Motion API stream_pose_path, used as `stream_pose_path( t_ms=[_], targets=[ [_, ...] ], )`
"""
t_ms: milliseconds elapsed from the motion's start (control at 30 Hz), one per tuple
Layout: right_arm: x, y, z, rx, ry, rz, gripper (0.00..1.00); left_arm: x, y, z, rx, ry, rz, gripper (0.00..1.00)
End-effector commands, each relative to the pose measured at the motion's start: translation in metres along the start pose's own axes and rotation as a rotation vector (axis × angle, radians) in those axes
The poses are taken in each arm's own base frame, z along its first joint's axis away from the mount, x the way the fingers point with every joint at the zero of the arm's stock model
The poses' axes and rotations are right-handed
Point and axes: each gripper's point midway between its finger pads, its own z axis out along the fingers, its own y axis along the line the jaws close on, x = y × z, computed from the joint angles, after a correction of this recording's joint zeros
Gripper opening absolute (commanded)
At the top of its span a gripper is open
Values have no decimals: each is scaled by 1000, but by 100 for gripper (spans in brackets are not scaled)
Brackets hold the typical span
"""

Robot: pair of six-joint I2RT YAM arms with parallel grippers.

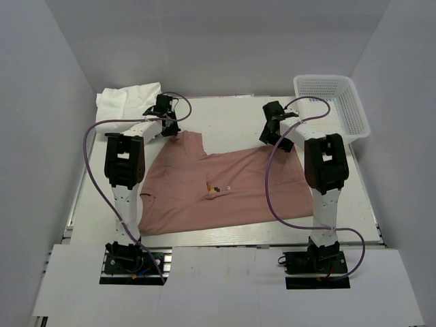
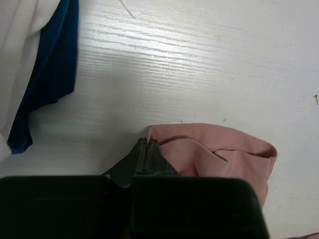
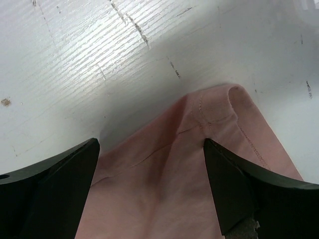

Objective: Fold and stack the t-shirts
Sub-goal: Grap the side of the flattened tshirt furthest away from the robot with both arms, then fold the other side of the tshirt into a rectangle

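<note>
A dusty pink t-shirt (image 1: 184, 184) lies spread flat mid-table, its small orange-brown print (image 1: 214, 187) facing up. My left gripper (image 1: 174, 129) sits at the shirt's far left corner. In the left wrist view the left gripper (image 2: 146, 143) is shut, with the edge of the pink t-shirt (image 2: 219, 154) pinched at its tips. My right gripper (image 1: 270, 137) is at the far right corner. In the right wrist view the right gripper (image 3: 151, 144) stands open, its fingers on either side of a hemmed corner of the pink t-shirt (image 3: 164, 199). A white t-shirt (image 1: 126, 99) lies crumpled at the back left.
A white mesh basket (image 1: 334, 105) stands at the back right, past the right arm. In the left wrist view, white cloth (image 2: 15, 50) with a dark blue piece (image 2: 55, 64) lies just left of the pinched corner. Grey walls enclose the table.
</note>
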Motion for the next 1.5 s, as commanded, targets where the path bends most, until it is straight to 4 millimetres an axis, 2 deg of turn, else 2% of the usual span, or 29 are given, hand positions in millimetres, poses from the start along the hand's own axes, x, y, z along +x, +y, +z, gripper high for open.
stream_pose_path(
  t_ms=[0,133,167,200,300,367,400,433,467,567,667,700,733,767,867,900,933,1000,1033,1067,1100,1133,1233,1267,1300,1367,1400,1433,1467],
  targets=[
    [-16,-1,-1,26,-38,84,91,-38,-15,-43,71,-112,51,0],
    [-12,-5,3,43,-26,113,91,-33,-12,-50,71,-116,63,0],
    [-10,-4,6,44,-21,113,91,-35,-18,-55,103,-116,65,0],
    [-10,-4,7,42,-17,112,91,-26,-18,-52,112,-99,66,0],
    [2,-4,16,56,22,111,91,-19,-19,-53,129,-81,68,0],
    [10,-4,20,59,50,102,86,-22,-21,-57,140,-88,77,0],
    [11,-3,20,52,56,101,83,-22,-21,-57,140,-88,77,0],
    [9,-3,17,44,52,100,73,-26,-23,-62,145,-101,77,0],
    [9,-2,15,38,51,91,68,-26,-23,-62,145,-102,77,0],
    [2,-2,0,10,28,83,55,-37,-25,-79,156,-137,76,0],
    [-2,-8,-16,-13,3,75,45,-31,-22,-97,161,-147,66,0],
    [6,-13,-14,-3,17,67,42,-27,-25,-103,160,-147,59,0],
    [10,-16,-14,1,23,59,37,-15,-18,-102,143,-135,58,0],
    [9,-17,-20,-7,16,59,32,-23,-19,-120,150,-177,36,0],
    [18,-28,-23,9,23,45,22,-2,-9,-134,113,-168,-21,0],
    [19,-29,-25,8,21,40,19,-9,-9,-153,122,-212,-40,0],
    [14,-30,-31,-1,5,50,16,5,-3,-154,118,-200,-39,0],
    [15,-38,-35,7,-10,50,11,13,-4,-168,149,-213,-65,0],
    [12,-37,-41,-6,-29,46,11,21,-2,-182,167,-229,-65,0],
    [12,-41,-44,-10,-42,51,5,24,-1,-189,173,-236,-84,0],
    [6,-39,-52,-32,-67,63,2,38,4,-190,168,-220,-92,0],
    [9,-44,-52,-26,-66,55,2,35,4,-207,186,-258,-103,0],
    [9,-47,-64,-60,-92,58,0,65,9,-219,212,-228,-168,0],
    [10,-48,-65,-66,-92,65,0,64,5,-237,262,-262,-182,0],
    [10,-51,-70,-80,-111,63,0,84,8,-234,269,-227,-204,0],
    [9,-51,-78,-105,-128,64,0,96,9,-242,297,-229,-228,0],
    [14,-54,-79,-115,-128,54,0,108,13,-248,298,-221,-254,0],
    [12,-54,-80,-122,-145,59,0,115,16,-250,296,-212,-269,0],
    [12,-56,-85,-136,-165,51,0,132,21,-248,279,-177,-282,0]
  ],
)
